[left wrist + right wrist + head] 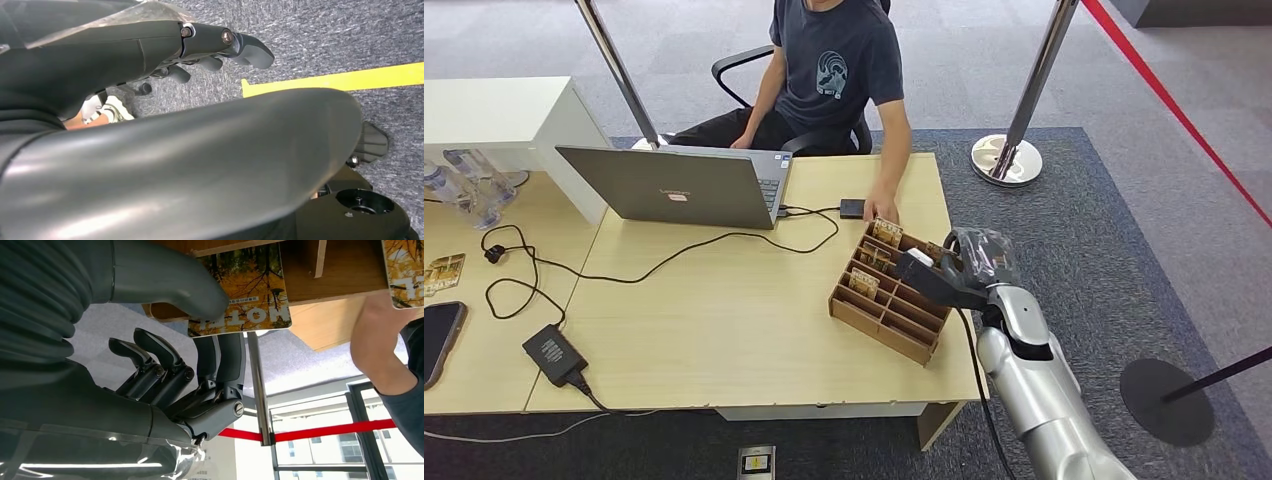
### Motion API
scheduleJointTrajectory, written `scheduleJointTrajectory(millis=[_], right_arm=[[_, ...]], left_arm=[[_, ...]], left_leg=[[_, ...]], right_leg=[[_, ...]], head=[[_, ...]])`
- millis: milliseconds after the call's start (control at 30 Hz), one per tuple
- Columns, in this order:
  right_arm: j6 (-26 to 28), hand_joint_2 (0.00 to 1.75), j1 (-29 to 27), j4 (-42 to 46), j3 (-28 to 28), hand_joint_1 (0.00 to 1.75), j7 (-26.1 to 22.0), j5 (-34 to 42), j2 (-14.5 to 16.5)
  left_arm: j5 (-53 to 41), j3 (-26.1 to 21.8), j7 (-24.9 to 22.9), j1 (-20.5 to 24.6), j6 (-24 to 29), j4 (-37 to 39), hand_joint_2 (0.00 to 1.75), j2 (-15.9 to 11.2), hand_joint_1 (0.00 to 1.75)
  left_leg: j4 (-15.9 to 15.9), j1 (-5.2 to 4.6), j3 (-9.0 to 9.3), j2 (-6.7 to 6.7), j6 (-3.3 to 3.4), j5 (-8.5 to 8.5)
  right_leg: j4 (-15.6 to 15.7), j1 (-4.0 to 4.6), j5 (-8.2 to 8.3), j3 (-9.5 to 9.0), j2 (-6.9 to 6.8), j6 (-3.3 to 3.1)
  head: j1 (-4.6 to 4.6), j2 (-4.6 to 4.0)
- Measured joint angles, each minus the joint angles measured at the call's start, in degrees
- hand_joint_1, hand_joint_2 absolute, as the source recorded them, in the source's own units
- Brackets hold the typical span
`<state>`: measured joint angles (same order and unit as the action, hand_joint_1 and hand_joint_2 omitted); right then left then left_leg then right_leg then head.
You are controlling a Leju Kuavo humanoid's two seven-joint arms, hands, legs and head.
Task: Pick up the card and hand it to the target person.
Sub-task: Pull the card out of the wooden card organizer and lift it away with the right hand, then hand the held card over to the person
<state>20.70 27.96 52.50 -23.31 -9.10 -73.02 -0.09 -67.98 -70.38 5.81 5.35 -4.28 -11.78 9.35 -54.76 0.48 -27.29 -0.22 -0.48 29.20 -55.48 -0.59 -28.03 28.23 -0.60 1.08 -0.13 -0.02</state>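
At the wooden rack (889, 300), right hand (200, 340) pinches a card (245, 290) thumb-to-fingers; left hand (220, 45) curled, empty.

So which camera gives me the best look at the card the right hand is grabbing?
The right wrist view: the card is close up, with autumn trees and lettering, pinched between the right hand's thumb and fingers. In the head view the hand sits over the wooden organizer, hiding that card. The left wrist view faces carpet.

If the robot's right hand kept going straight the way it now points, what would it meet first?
The right hand already pinches an autumn-leaf hotel card at the brown wooden slotted card holder; going on, it would probably meet the holder's wooden dividers first, though depth is unclear.
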Motion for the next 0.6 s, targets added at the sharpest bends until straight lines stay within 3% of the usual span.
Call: scheduleJointTrajectory(millis=[600], right_arm=[[-0.7, 1.75, -2.5, 7.2, -0.1, 1.75, -0.1, 0.0, -1.0]], left_arm=[[0.0, 0.0, 0.2, 0.0, 0.0, 0.0, 0.0, 0.0, 0.0]], left_leg=[[0.0, 0.0, -0.02, 0.0, 0.01, -0.02]], right_leg=[[0.0, 0.0, 0.03, 0.02, 0.0, 0.01]], head=[[0.0, 0.0]])
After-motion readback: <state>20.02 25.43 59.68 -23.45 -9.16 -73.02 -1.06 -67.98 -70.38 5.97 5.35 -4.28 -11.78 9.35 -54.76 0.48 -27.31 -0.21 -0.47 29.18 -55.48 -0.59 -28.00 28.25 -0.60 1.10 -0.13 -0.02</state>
